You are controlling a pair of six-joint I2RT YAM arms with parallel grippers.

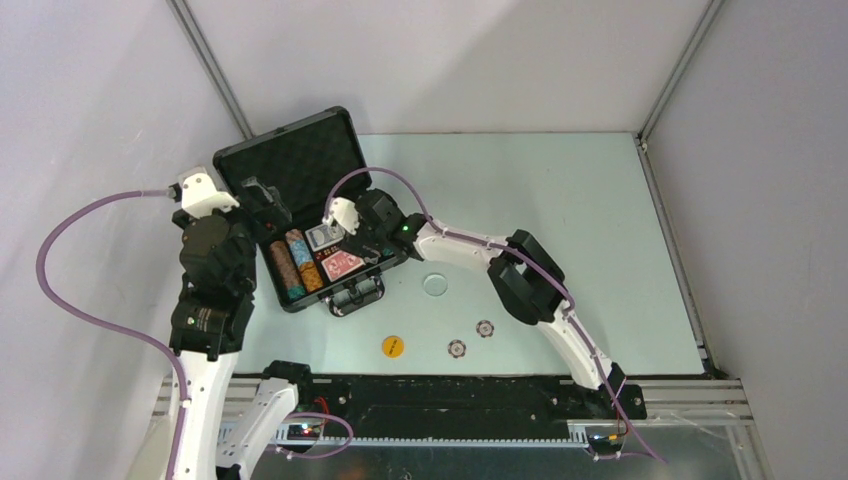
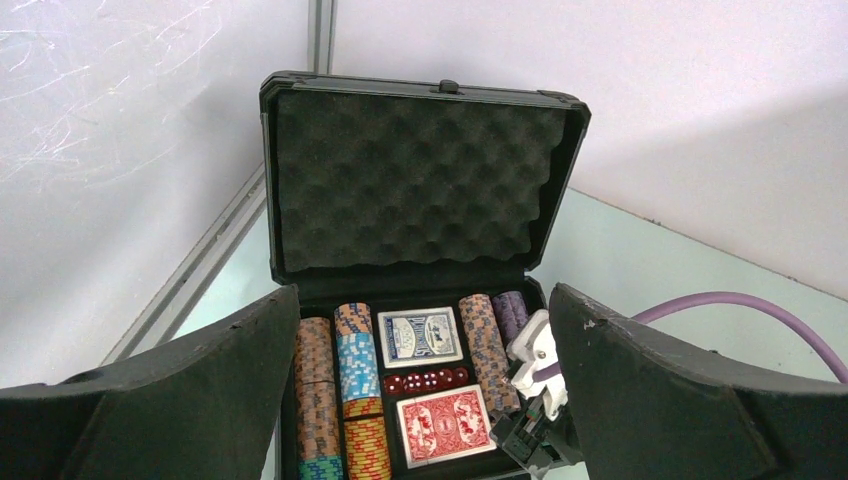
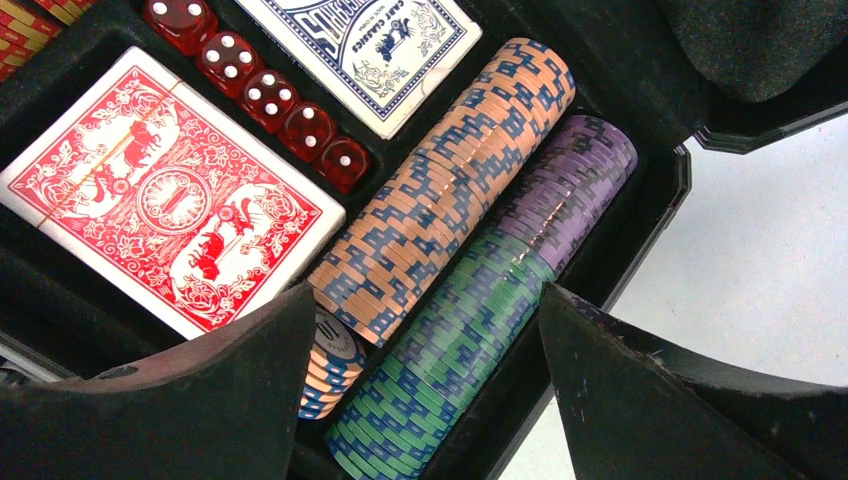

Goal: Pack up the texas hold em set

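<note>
At ten o'clock on the pale table [image 1: 560, 200]: black briefcase [image 1: 295, 160], lid raised, foam lining bare. Inside, seen from the left wrist: chip rows [image 2: 340, 390] along nine o'clock, blue deck [image 2: 420, 335] at twelve, red deck [image 2: 440, 425] at six, red dice [image 2: 428, 381] between the decks.

Right gripper [image 3: 425, 310] low over the orange chip row [image 3: 445, 190] and purple-green row [image 3: 500, 300], jaws spread wide, nothing clamped; possibly brushing the loose chip [image 3: 333, 350] by one pad, hard to tell.

Left gripper [image 2: 420, 320] at the case's nine o'clock side, jaws fully apart, empty.

Outside, toward five o'clock of the case: clear disc [image 1: 435, 284], yellow disc [image 1: 393, 346], a striped chip [image 1: 485, 328] and a second striped chip [image 1: 457, 348], all apart.
</note>
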